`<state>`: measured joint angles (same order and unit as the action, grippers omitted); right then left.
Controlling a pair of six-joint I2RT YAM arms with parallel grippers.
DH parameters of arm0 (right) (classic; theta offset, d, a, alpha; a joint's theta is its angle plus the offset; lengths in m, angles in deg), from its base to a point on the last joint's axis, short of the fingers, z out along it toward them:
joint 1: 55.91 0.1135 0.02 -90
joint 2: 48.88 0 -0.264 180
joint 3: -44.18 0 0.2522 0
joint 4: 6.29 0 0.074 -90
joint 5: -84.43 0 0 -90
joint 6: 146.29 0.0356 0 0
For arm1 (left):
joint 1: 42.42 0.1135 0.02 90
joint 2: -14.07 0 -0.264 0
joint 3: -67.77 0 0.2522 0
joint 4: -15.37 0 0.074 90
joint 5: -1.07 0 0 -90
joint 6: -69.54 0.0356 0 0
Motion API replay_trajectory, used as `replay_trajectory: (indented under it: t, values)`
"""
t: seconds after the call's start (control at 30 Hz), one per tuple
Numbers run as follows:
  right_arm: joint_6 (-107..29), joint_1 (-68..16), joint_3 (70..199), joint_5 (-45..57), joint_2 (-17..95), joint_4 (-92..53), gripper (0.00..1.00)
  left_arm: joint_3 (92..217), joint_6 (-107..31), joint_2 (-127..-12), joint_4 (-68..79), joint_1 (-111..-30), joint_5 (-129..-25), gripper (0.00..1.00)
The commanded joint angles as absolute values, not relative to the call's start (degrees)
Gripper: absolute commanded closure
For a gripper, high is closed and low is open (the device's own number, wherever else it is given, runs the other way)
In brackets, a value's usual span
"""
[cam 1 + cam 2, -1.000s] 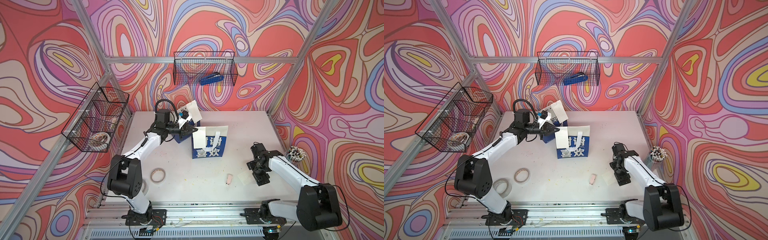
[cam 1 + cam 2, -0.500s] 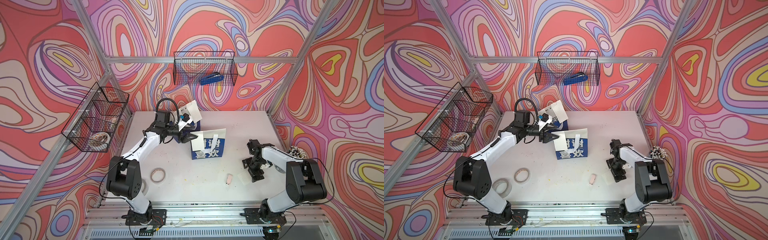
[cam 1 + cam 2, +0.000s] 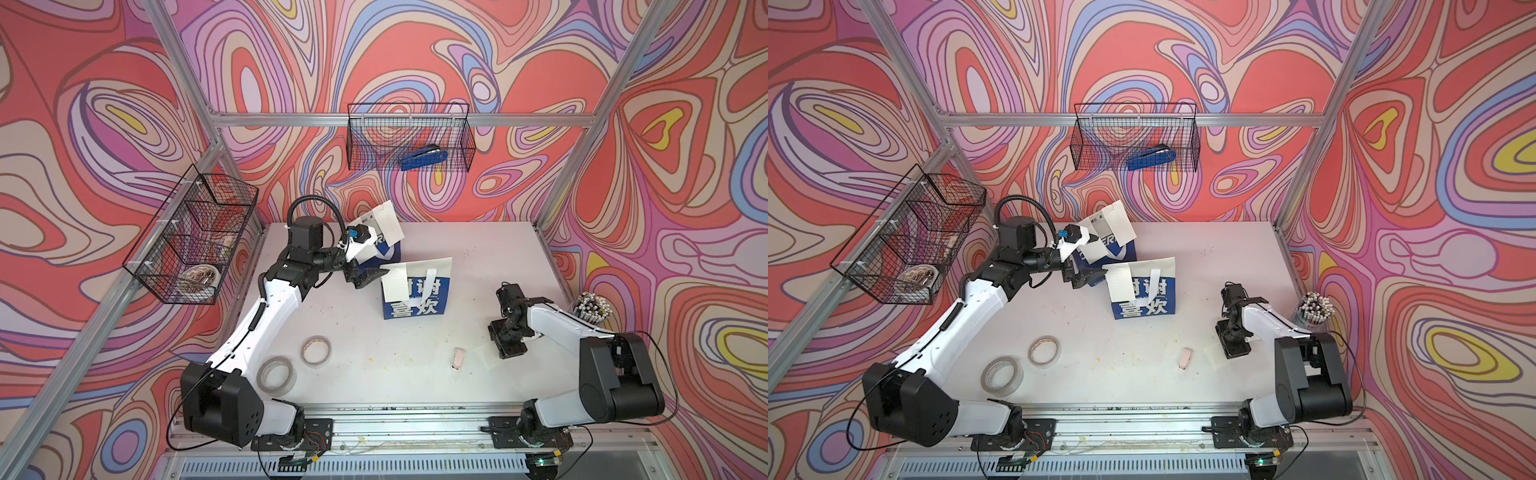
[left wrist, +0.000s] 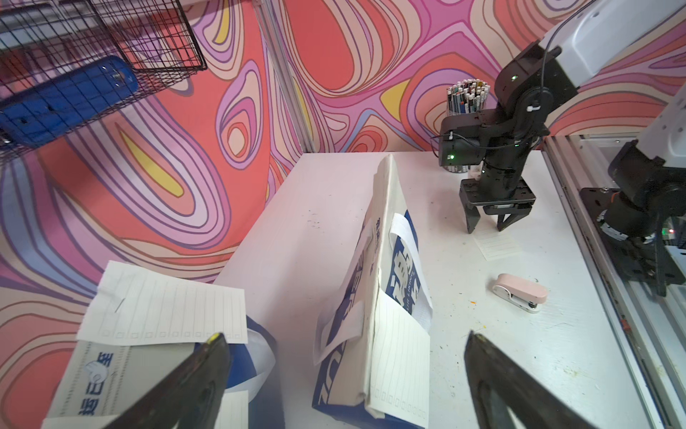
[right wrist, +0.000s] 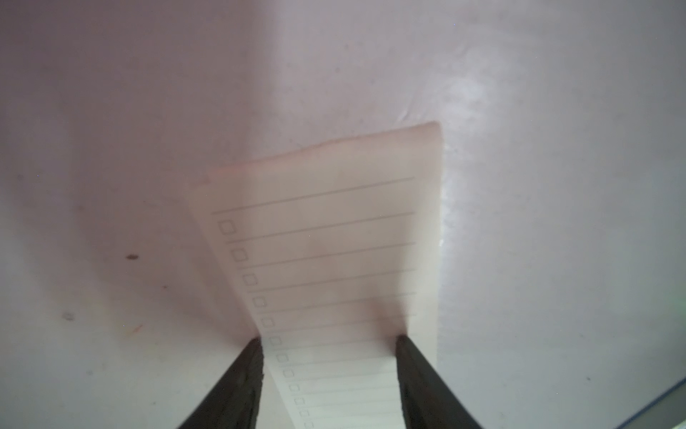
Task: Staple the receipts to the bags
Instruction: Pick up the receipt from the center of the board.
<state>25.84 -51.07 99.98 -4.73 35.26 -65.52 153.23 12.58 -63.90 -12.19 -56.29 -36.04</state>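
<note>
Two stiff paper bags (image 3: 415, 299) stand mid-table, thin lined receipts (image 3: 397, 284) on their faces — left gripper (image 3: 374, 276) gapes beside the front one; right gripper (image 5: 328, 340), jaws apart, straddles a flat receipt (image 5: 323, 241) on open tabletop (image 3: 374, 353).

2 bags (image 3: 415, 309) are blue-and-white, the lined receipt (image 5: 326, 260) white, stapler (image 3: 457, 358) pink, walls (image 3: 415, 62) swirled red-pink.

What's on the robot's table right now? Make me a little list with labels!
Front bag: standing, Chinese characters, lined receipt on its face
Back bag: blue, another receipt at its top
Left gripper: open, empty, beside both bags
Right gripper: jaws apart, tips down at the loose receipt
Pink stapler: on the table by the loose receipt
Blue stapler: in the wire basket
Tape rolls: two, flat on the table
</note>
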Motion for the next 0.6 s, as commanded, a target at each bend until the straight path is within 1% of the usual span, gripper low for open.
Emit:
replay_trajectory:
  t: [0.0,0.07,0.17,0.27,0.33,0.37,0.43,0.47,0.57]
  values:
    - [26.15,-51.35,95.48,-9.51,39.57,-64.23,0.49,151.81,14.43,-62.1,-14.96,-55.96,-38.2,0.0]
    - [26.06,-51.39,95.73,-9.18,40.2,-65.02,0.55,151.35,14.35,-61.31,-14.92,-55.96,-38.75,0.0]
    - [26.58,-51.38,95.37,-9.15,39.8,-64.9,0.68,150.63,13.84,-60.21,-14.13,-55.96,-39.01,0.0]
    - [26.16,-51.42,95.08,-9.11,39.36,-64.04,0.69,150.18,12.97,-59.42,-13.91,-55.96,-39.14,0.0]
    - [25.58,-51.4,95.15,-8.19,38.98,-63.81,0.67,150.09,12.56,-58.93,-11.97,-55.96,-38.88,0.0]
    - [25.45,-51.42,95.45,-8.43,38.33,-64.43,0.68,150.11,12.34,-58.64,-11.71,-55.96,-38.91,0.0]
    - [25.21,-51.41,95.63,-8.99,36.46,-64.85,0.78,150.13,12.09,-58.23,-11.2,-55.96,-38.7,0.0]
    - [25.11,-51.37,95.88,-9.77,35.36,-65.29,0.8,150.0,11.77,-58.1,-10.7,-55.96,-38.67,0.0]
    - [23.85,-51.37,97.9,-10.93,32.97,-67.93,0.81,149.43,9.04,-58.0,-7.62,-55.96,-38.22,0.0]
